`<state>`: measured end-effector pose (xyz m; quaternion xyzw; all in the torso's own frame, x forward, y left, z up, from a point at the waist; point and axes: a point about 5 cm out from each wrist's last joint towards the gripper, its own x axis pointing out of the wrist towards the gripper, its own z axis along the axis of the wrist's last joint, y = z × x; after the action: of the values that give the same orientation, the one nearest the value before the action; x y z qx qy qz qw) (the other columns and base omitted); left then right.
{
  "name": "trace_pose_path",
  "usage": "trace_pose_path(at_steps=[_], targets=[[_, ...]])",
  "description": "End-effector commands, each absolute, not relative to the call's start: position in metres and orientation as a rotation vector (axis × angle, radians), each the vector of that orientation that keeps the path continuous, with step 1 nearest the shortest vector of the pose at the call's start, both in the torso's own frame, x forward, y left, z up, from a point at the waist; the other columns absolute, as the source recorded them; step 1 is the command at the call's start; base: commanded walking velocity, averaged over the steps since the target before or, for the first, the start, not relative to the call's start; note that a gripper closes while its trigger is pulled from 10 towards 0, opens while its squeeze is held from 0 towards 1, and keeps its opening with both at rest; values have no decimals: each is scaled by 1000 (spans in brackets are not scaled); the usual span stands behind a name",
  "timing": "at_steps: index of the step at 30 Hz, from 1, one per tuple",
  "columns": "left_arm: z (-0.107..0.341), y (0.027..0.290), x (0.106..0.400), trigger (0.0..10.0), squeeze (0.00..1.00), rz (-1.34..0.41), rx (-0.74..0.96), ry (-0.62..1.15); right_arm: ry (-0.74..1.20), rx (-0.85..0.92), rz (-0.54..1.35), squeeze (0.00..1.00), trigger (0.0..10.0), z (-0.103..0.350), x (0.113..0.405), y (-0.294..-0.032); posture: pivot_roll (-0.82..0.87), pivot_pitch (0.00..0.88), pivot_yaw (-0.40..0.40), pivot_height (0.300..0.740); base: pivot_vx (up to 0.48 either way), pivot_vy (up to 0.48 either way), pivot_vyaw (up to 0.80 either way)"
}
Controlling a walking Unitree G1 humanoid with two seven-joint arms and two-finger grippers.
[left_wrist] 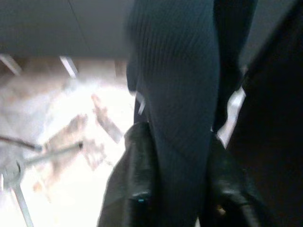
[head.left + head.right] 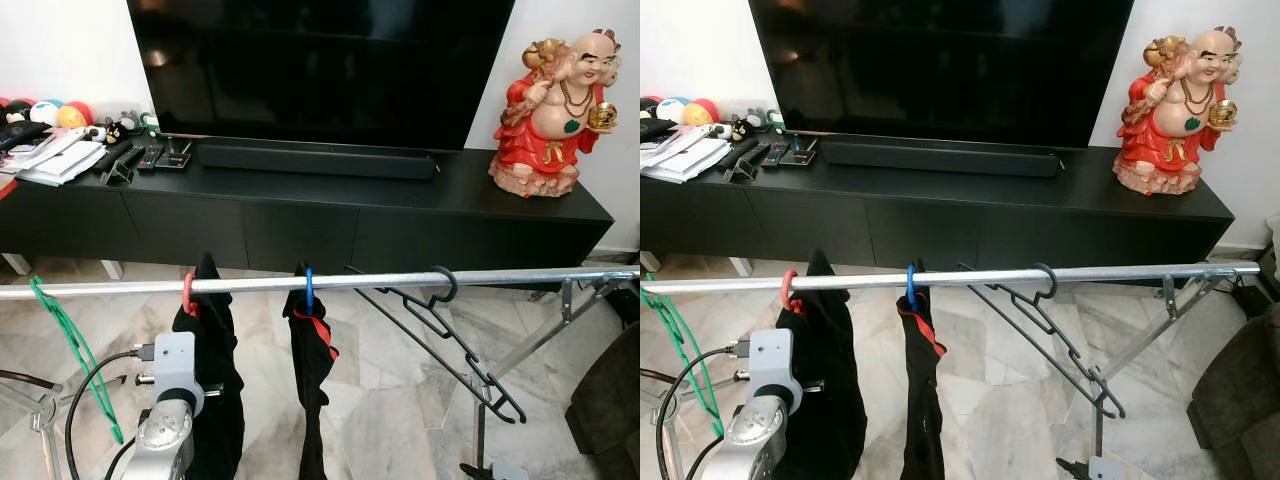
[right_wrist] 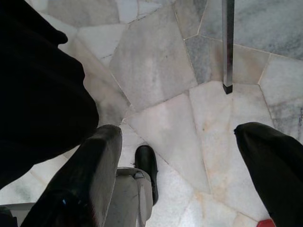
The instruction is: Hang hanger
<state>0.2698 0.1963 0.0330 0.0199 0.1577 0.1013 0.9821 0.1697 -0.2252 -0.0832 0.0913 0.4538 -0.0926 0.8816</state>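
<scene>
On the long silver metal rail [image 2: 330, 281] a bare black plastic hanger [image 2: 440, 330] hung tilted, right of two dark garments on red and blue hooks, left gripper [image 1: 177, 189] pinching what looked like ribbed dark cloth [image 1: 182, 94], right gripper [image 3: 184, 161] spread wide over marble floor [image 3: 161, 71].

Living room with a TV wall and marble floor

A large dark television [image 2: 320, 65] stands on a long black cabinet [image 2: 300, 215] against a white wall [image 2: 60, 50], with a soundbar [image 2: 315, 160] in front, a red-robed figurine [image 2: 550, 110] at 1 end, and remotes and papers at the other; the floor [image 2: 390, 400] is pale irregular marble.
</scene>
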Motion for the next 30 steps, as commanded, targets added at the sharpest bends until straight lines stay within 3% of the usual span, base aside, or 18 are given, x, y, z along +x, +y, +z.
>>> trace_pose_path(at_steps=[1, 6, 14, 15, 21, 27, 28, 29, 30], targets=[[25, 196, 264, 10000, 1000, 200, 40, 354, 953, 182, -192, 0, 10000, -83, 168, -227, -6, 34, -43, 740, 0, 0, 0], [41, 199, 249, 10000, 1000, 210, 61, 234, 950, 185, -192, 0, 10000, -84, 168, -227, 0, 32, -35, 740, 0, 0, 0], [41, 202, 213, 10000, 1000, 182, 61, 199, 949, 186, -190, 0, 10000, -83, 168, -227, 8, 23, -31, 740, 0, 0, 0], [35, 204, 197, 10000, 1000, 150, 78, 224, 948, 187, -190, 0, 10000, -84, 168, -226, 9, 13, -28, 740, 0, 0, 0], [5, 222, 171, 10000, 1000, 178, 130, 383, 949, 186, -185, 0, 10000, -84, 168, -226, 16, 0, -24, 740, 0, 0, 0], [-36, 230, 174, 10000, 1000, 116, 126, 612, 962, 185, -181, 0, 10000, -85, 167, -223, 21, 0, -18, 740, 0, 0, 0], [-44, 229, 178, 10000, 255, 90, 135, 667, 973, 179, -174, 0, 10000, -85, 166, -223, 16, 0, -18, 740, 0, 0, 0], [-44, 229, 178, 10000, 255, 90, 135, 667, 973, 179, -174, 0, 10000, -85, 166, -223, 16, 0, -18, 740, 0, 0, 0], [-48, 227, 180, 10000, 0, 61, 141, 699, 972, 180, -172, 0, 10000, -85, 166, -222, 16, 0, -19, 740, 0, 0, 0]])
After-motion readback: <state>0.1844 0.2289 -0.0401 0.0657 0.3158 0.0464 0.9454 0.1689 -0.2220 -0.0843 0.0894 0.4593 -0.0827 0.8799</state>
